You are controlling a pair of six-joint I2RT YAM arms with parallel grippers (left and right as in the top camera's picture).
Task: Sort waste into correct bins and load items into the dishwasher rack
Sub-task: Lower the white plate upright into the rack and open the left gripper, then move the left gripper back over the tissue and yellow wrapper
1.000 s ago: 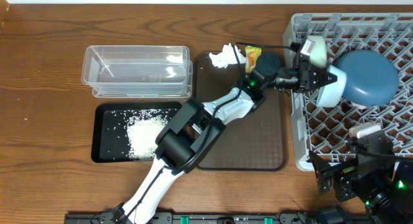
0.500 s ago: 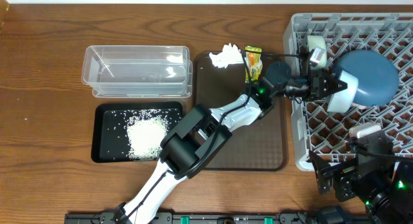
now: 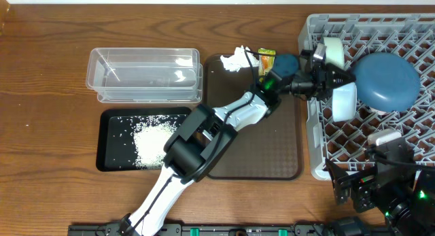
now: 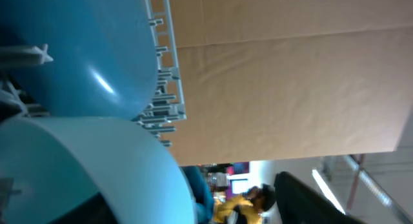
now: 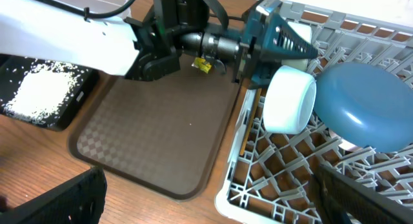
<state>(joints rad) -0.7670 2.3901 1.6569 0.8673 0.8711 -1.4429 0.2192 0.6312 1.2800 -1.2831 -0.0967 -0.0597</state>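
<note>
My left gripper (image 3: 329, 80) reaches over the left side of the grey dishwasher rack (image 3: 408, 32) and stands open. The mint-green bowl (image 3: 343, 100) rests on its edge among the pegs just beyond the fingertips, and it fills the lower left of the left wrist view (image 4: 97, 166). The dark blue bowl (image 3: 386, 81) lies upside down in the rack beside it. A small white cup (image 3: 333, 51) sits in the rack's far left corner. My right gripper (image 5: 213, 208) hangs open over the rack's near corner, holding nothing. A white tissue (image 3: 234, 59) and a snack wrapper (image 3: 266, 59) lie at the brown tray's far edge.
The brown serving tray (image 3: 258, 147) lies between the bins and the rack, under my left arm. The clear tub (image 3: 144, 74) stands at the back left. In front of it, the black tray (image 3: 109, 127) holds white rice (image 3: 151, 144).
My left gripper has opened. The mint-green bowl it carried now stands free in the rack. The right arm has not moved.
</note>
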